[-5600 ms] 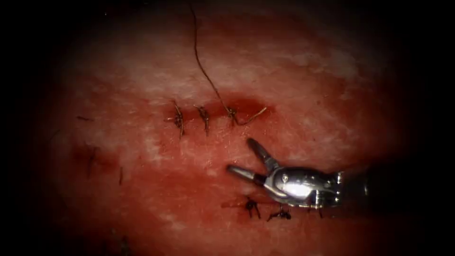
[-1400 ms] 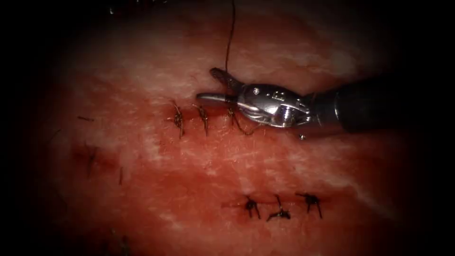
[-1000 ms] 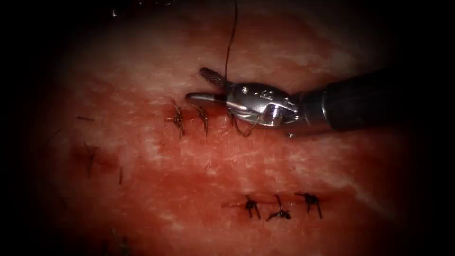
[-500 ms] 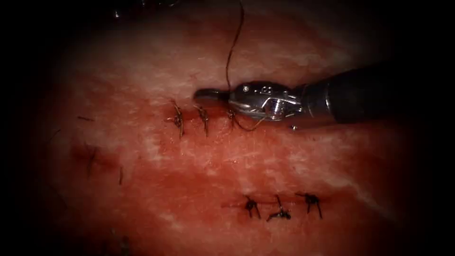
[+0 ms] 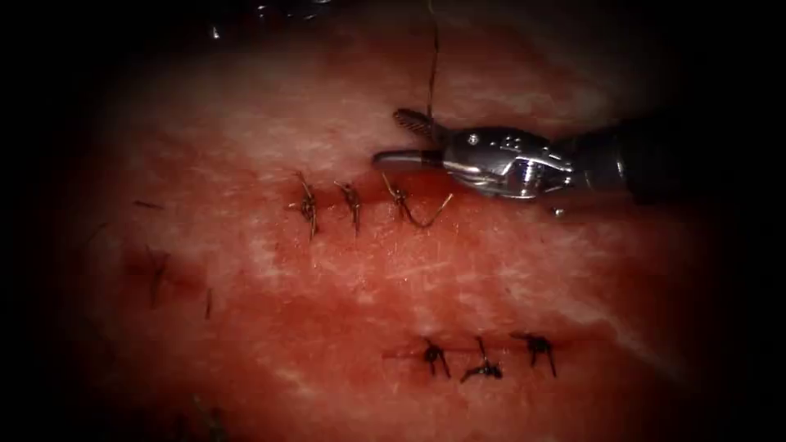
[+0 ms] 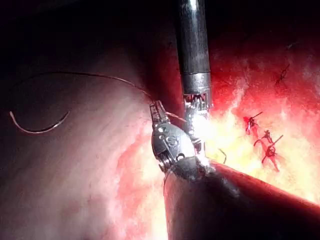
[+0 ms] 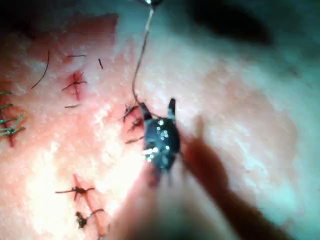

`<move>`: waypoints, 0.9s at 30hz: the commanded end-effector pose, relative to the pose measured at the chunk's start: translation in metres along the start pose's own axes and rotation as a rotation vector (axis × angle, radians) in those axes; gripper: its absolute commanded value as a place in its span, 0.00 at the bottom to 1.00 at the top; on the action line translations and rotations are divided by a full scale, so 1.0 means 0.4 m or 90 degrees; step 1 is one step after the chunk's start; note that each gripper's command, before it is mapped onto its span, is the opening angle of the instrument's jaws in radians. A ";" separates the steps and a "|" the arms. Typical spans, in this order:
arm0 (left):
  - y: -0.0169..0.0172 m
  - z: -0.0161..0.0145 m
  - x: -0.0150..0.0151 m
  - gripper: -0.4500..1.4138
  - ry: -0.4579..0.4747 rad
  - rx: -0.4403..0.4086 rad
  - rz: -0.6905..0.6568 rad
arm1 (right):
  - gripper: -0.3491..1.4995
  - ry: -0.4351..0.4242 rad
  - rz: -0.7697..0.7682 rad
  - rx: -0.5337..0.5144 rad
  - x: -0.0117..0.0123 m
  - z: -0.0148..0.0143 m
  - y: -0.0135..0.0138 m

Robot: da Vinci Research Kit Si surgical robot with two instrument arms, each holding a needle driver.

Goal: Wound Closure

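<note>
Pinching the fine, limp thread (image 6: 90,75), best held mid-strand, is the left end effector (image 6: 156,106); the right end effector (image 5: 407,139) gapes empty, with the needle (image 6: 37,129) loose on the tissue (image 5: 491,270).

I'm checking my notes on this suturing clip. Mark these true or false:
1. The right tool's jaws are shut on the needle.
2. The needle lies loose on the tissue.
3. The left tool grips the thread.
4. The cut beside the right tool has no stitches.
1. False. The right tool has its jaws open and holds nothing.
2. True. The needle lies on the tissue, held by neither tool.
3. True. The left tool has its jaws shut on the thread.
4. False. Three stitches cross the cut.
</note>
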 end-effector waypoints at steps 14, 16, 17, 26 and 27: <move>0.0022 0.0282 -0.0342 0.00 -0.017 -0.017 -0.069 | 0.99 -0.035 0.023 -0.169 -0.0077 -0.0510 0.0168; 0.0039 0.0320 -0.0395 0.00 -0.023 -0.025 -0.079 | 0.99 -0.032 0.027 -0.187 -0.0075 -0.0563 0.0188; 0.0048 0.0334 -0.0415 0.00 -0.026 -0.028 -0.085 | 0.99 -0.031 0.030 -0.198 -0.0074 -0.0595 0.0200; 0.0119 0.0396 -0.0545 0.00 -0.069 -0.072 -0.121 | 0.99 -0.053 0.028 -0.271 -0.0096 -0.0776 0.0264; 0.0125 0.0397 -0.0557 0.00 -0.074 -0.076 -0.126 | 0.99 -0.054 0.030 -0.278 -0.0098 -0.0784 0.0267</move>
